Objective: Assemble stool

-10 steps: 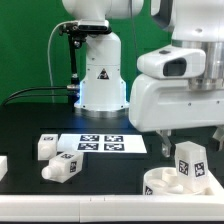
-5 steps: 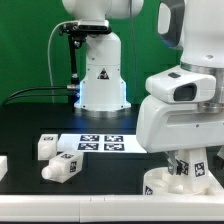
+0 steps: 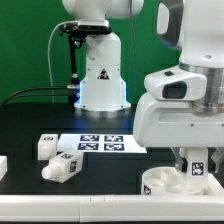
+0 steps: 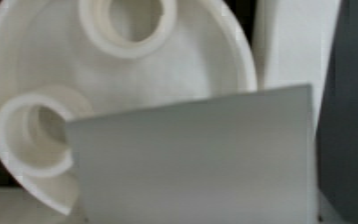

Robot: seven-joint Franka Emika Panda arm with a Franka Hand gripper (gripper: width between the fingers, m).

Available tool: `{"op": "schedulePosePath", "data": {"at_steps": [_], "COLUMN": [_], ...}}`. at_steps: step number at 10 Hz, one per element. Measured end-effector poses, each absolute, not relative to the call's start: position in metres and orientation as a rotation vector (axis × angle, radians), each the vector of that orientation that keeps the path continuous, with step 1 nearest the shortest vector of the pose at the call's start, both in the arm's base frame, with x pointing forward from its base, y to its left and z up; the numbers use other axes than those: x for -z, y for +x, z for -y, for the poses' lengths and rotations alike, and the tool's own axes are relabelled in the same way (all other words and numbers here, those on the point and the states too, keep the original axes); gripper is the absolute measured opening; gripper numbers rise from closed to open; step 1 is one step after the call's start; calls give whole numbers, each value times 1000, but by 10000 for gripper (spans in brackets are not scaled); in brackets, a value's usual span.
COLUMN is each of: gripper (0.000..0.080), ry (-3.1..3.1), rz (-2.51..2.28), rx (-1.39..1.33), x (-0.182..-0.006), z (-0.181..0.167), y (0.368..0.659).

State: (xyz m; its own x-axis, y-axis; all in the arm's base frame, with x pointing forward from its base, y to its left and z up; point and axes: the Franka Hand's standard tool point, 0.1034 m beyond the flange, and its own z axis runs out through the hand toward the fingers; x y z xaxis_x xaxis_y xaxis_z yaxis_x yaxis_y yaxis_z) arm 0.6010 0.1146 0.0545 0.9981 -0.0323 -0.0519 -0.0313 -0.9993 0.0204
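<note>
The white round stool seat [image 3: 160, 184] lies at the front of the table on the exterior view's right. My gripper [image 3: 196, 166] is over its right part and is shut on a chunky white stool leg [image 3: 198, 168] with a black-and-white tag, held upright just above or on the seat. In the wrist view the seat [image 4: 87, 90] shows two round sockets, and the held leg [image 4: 202, 160] fills the foreground as a grey block. Two more loose legs [image 3: 47, 147] [image 3: 63, 166] lie at the exterior view's left.
The marker board [image 3: 97, 143] lies flat between the loose legs and the seat. The white robot base [image 3: 100, 75] stands behind it. A white part [image 3: 3, 165] shows at the left edge. A white border rail [image 3: 60, 199] runs along the front.
My gripper has come down and shifted a little right, closing around the tagged leg over the seat. The leg has turned but sits at about the same height against the seat. The loose legs have not moved.
</note>
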Motion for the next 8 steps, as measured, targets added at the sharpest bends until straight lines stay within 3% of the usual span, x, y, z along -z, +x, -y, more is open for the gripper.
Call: {"op": "schedulePosePath", "data": {"at_steps": [5,8], "gripper": [333,333], "ry": [2846,2697], "rz": [1435,1715], "rx": [-53,-31], "x": [-58,-56], "z": [-112,-112], "y": [604,603]}}
